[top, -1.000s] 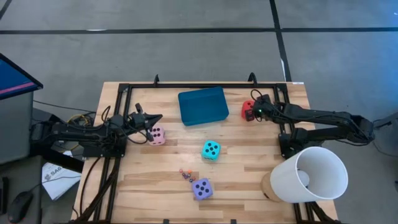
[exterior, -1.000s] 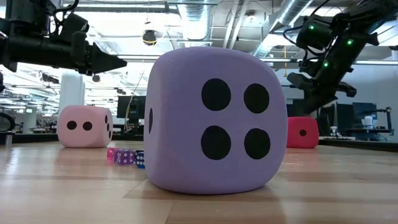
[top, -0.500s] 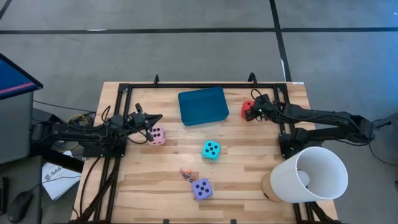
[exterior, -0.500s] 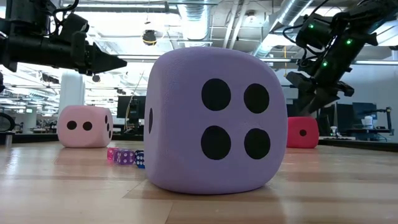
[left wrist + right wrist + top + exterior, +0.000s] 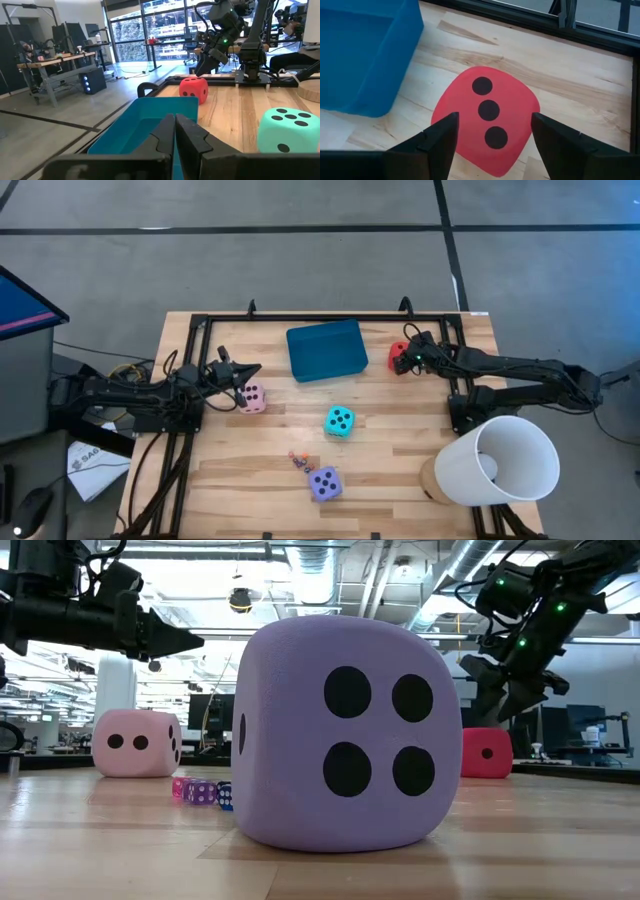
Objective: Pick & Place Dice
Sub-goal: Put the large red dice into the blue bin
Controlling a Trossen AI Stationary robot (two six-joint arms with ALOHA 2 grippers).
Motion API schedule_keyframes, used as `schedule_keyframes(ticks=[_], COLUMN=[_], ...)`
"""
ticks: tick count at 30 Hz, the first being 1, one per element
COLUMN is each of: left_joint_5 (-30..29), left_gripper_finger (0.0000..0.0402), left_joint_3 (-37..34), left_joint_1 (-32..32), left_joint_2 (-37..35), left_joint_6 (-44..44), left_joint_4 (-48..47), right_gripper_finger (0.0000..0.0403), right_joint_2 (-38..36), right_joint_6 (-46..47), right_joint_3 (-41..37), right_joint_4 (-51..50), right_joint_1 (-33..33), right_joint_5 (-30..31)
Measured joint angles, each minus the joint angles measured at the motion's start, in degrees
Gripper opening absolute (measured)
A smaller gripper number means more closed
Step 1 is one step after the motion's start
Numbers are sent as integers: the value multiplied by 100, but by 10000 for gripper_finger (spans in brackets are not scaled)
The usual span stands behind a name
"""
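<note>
Dice lay scattered on the wooden table. Directly below the right gripper, the red die sat with its three-pip face up, framed between the spread fingers, which stood apart and touched nothing. A teal tray lay just beside that die. The left gripper hovered with fingers pressed together, empty, just above the pink die. The turquoise die and purple die rested well apart from both grippers.

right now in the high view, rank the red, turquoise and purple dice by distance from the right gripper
1. Red die, directly under the open right gripper at the far right.
2. Turquoise die, table centre.
3. Purple die, near front edge.
</note>
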Motion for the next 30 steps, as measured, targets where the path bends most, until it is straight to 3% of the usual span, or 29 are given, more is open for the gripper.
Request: schedule_keyframes(ticks=[6,12,30], left_joint_5=[18,17,-13], left_gripper_finger=[6,6,6], left_joint_3=[0,-1,0], left_joint_1=[1,0,0], left_joint_2=[0,2,2], left_joint_6=[2,2,2], left_joint_4=[0,0,2], right_gripper_finger=[244,244,244], right_joint_2=[0,0,0], right_joint_6=[6,585,608], right_joint_3=[0,0,0], right_joint_4=[96,96,122], right_joint_1=[-1,-4,11], right_joint_5=[0,4,0])
